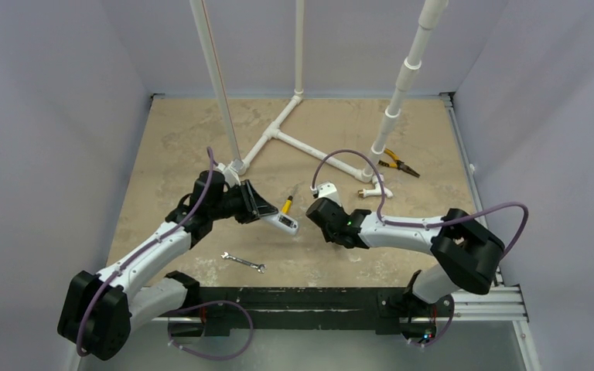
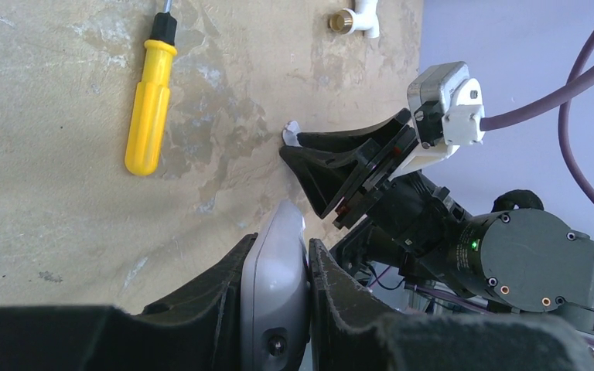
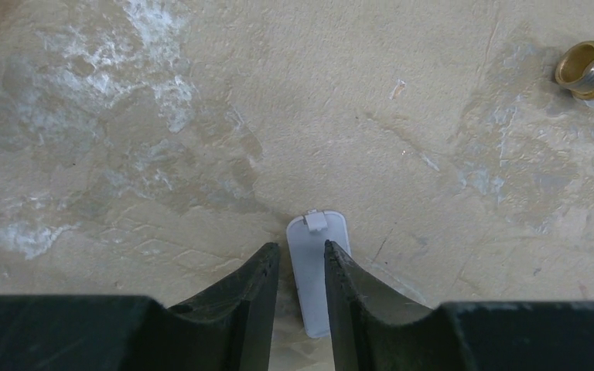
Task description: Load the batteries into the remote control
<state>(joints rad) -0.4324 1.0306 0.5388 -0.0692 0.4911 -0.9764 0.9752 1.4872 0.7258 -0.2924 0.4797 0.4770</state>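
Near the middle of the table (image 1: 170, 139), the left gripper (image 2: 282, 241) is clamped on the remote control (image 2: 277, 294); the right gripper (image 3: 300, 249) straddles a small white tabbed plate (image 3: 309, 286), likely the battery cover, lying flat; its jaws are narrow, though whether they pinch it I cannot tell; the cover step seems in hand; next calls for a firm edge grip on so thin a piece; no batteries show.
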